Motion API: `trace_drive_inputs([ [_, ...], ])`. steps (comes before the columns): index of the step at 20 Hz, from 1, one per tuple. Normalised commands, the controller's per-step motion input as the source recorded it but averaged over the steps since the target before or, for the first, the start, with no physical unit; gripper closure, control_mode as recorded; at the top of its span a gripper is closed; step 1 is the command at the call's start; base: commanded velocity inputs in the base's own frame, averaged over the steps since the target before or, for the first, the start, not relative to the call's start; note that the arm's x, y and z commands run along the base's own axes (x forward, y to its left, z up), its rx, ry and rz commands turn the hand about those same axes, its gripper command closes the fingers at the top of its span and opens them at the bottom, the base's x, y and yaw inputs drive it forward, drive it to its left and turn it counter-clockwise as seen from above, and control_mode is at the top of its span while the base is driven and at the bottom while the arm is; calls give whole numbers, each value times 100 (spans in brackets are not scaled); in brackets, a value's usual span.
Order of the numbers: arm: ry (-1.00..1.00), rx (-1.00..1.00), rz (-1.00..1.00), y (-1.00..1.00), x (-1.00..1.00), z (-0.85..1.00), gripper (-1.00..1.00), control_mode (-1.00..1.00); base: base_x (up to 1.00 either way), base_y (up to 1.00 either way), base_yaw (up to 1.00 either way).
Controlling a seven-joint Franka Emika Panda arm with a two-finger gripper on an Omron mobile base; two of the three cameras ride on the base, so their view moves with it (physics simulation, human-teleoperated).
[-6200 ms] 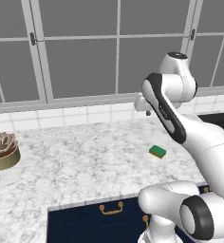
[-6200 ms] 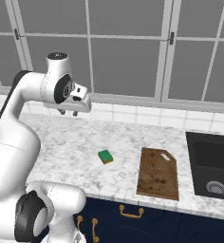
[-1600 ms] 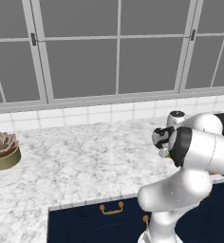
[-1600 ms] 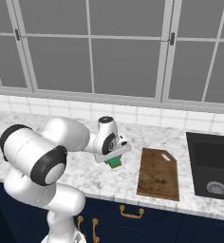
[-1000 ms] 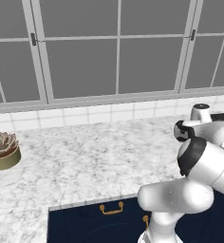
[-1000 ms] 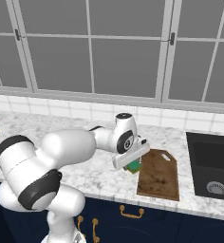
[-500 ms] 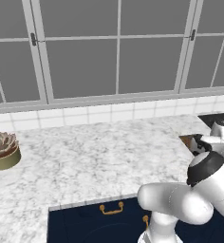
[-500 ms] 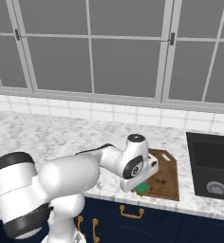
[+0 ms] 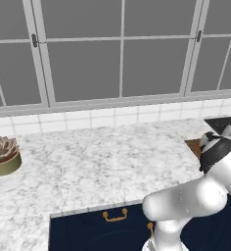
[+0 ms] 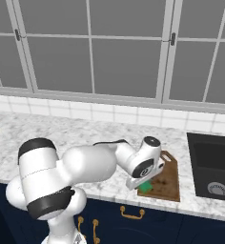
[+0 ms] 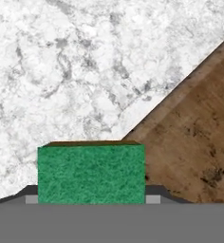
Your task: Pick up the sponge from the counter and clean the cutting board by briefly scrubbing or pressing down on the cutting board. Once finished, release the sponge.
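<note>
Small green-topped rectangular sponge point(image 11: 91, 173) pinched in the tool point(image 10: 144, 186), brought low over dark brown wooden cutting board point(image 10: 166, 181) for scrubbing.

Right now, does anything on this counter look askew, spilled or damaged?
Nothing stands out. The gripper holds the sponge squarely at the near left corner of the cutting board, which lies flat on the counter. No spills or damage show.

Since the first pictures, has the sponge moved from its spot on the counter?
Yes. In the right base view the sponge has gone right, off the bare counter, and sits in the gripper at the cutting board's near-left corner.
</note>
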Motion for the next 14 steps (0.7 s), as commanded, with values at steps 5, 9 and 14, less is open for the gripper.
trace_drive_inputs([
  [5,0,10,1,-2,32,-38,100,-100,0,0,0],
  [9,0,2,1,0,24,-72,100,-100,0,0,0],
  [14,0,0,0,0,56,-24,100,-100,0,0,0],
])
